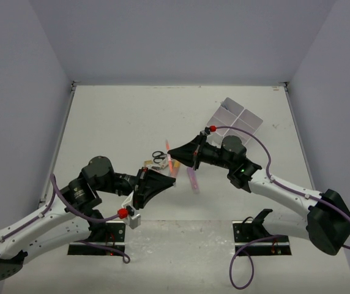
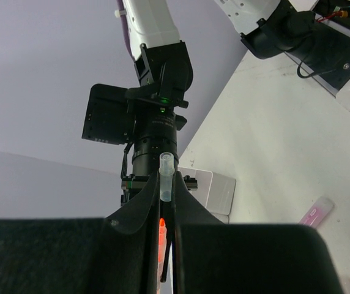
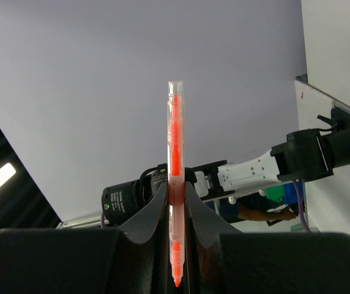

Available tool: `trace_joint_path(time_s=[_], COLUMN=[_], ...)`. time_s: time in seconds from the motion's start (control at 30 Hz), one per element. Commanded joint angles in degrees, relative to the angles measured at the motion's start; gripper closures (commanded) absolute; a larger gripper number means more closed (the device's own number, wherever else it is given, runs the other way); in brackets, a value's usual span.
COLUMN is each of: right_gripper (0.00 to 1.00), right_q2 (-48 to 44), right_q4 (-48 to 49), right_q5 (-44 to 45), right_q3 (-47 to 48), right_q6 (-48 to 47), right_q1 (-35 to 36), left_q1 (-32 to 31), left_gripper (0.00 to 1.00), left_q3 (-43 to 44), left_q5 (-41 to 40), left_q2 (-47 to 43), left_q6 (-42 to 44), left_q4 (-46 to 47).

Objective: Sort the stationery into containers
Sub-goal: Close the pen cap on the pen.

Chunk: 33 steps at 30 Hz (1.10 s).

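My right gripper (image 1: 174,151) (image 3: 176,191) is shut on an orange marker (image 3: 175,147) and holds it in the air over the table's middle. The marker's bare orange tip points down and a clear cap sits on its top end. My left gripper (image 1: 170,179) (image 2: 164,190) is a little way from the right one and is shut on a clear marker cap (image 2: 166,174). The orange marker (image 2: 161,242) shows between the left jaws. Black-handled scissors (image 1: 158,157) and a purple marker (image 1: 192,180) lie on the table below. The white four-compartment box (image 1: 239,117) stands at the back right.
Small items (image 1: 145,164) lie beside the scissors, partly hidden by my left gripper. The purple marker (image 2: 314,213) and the white box (image 2: 218,191) also show in the left wrist view. The arm bases and purple cables sit at the near edge.
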Motion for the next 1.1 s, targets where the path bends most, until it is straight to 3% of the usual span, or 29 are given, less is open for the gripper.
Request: trace_joint_path(time_s=[0.0, 1.07], right_gripper=[1.0, 1.0], right_q2=[-1.3, -2.3], right_q4=[1.4, 0.2], right_q5=[-0.8, 0.6], right_q3=[2.6, 2.0], right_q6=[0.4, 0.0], right_q1=[0.1, -0.1], left_q1=[-0.2, -0.2], left_gripper=[1.0, 1.0], left_q3=[2.5, 4.1], left_q5=[-0.1, -2.4], left_q2=[0.4, -0.2], left_q6=[2.2, 3.5], left_q4=[-0.8, -5.5])
